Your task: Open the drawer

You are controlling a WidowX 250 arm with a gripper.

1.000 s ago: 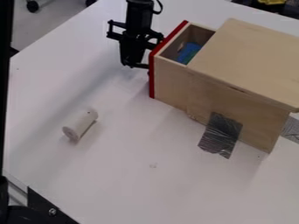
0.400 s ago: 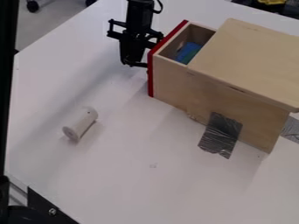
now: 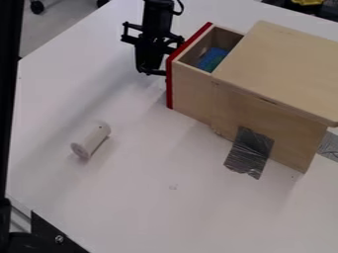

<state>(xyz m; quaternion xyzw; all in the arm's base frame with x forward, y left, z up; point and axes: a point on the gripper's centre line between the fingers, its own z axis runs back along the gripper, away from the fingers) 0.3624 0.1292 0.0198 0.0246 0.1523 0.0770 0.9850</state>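
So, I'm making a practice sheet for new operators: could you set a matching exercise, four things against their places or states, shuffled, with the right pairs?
1. Red-fronted wooden drawer
2. Small white cylinder
3. Blue-green item
4. Crinkled silver-grey tape

A. Inside the drawer
B. Running from the tan wooden box onto the tabletop
C. Partly pulled out
D. Lying on the white tabletop

Pairs: 1-C, 2-D, 3-A, 4-B

We look down at a slant from above the table [image 3: 142, 197], fairly near, facing the wooden box [image 3: 277, 74].
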